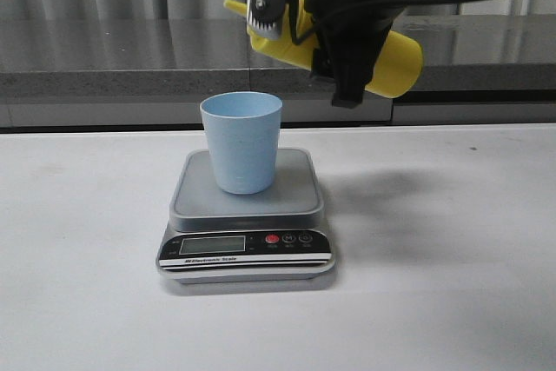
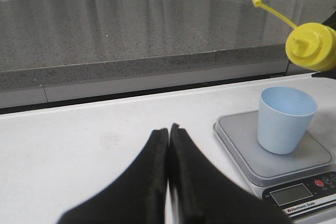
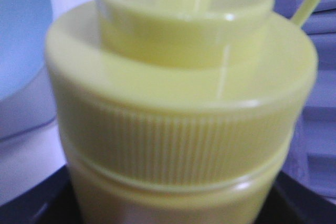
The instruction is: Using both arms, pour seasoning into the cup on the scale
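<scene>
Above the counter's [image 1: 452,301] middle, my right hand [image 1: 334,36] is clenched around the seasoning bottle [image 1: 395,62], tipped nearly level, nozzle aimed toward the left edge and cap dangling on its tether. The pale blue cup [image 1: 241,141] stands upright below on the scale [image 1: 246,215]. Toward the left edge, my left hand [image 2: 168,145] is clenched on nothing.

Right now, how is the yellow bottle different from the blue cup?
The seasoning bottle is yellow; the cup is pale blue. The bottle lies tipped almost on its side in the air, held by the right gripper, while the cup stands upright on the scale. The bottle ends in a capped top with a nozzle; the cup has a wide open mouth. Both look like plain plastic.
</scene>
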`<state>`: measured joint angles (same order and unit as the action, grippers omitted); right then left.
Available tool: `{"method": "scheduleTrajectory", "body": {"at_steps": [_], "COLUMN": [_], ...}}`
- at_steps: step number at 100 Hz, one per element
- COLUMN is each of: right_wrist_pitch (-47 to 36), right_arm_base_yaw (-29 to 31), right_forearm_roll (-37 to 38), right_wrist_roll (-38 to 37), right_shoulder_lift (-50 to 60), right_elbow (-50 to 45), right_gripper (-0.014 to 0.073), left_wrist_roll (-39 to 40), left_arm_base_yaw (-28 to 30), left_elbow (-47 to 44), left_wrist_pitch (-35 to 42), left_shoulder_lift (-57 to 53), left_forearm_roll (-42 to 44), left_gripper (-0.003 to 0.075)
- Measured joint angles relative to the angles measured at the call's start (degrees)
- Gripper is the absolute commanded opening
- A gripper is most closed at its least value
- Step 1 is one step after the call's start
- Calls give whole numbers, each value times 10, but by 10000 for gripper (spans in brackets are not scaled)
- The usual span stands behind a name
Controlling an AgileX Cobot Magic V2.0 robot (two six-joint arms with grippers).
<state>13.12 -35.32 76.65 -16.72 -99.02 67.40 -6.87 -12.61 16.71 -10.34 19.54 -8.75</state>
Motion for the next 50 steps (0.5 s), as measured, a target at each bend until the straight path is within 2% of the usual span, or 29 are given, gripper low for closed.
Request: {"method": "scheduleTrajectory", "body": {"at_steps": [12, 34, 50], "right_wrist_pitch": [-50, -123, -218], "right_arm_base_yaw": [10, 52, 94], "right_forearm_roll": [-91, -242, -339], "right_wrist_roll": [-1, -5, -5], "right_shoulder_lift": [33, 70, 92], "right_elbow": [0, -3, -47], "right_gripper": [131, 130, 130], "left_wrist_roll": [0, 0, 0], "left_arm_base_yaw": [0, 0, 0], "left_elbow": [0, 0, 0], "left_wrist_pitch": [0, 0, 0], "left_shoulder_lift": [0, 0, 0], "left_forearm_roll": [0, 0, 0], "left_gripper": [-20, -20, -20]}}
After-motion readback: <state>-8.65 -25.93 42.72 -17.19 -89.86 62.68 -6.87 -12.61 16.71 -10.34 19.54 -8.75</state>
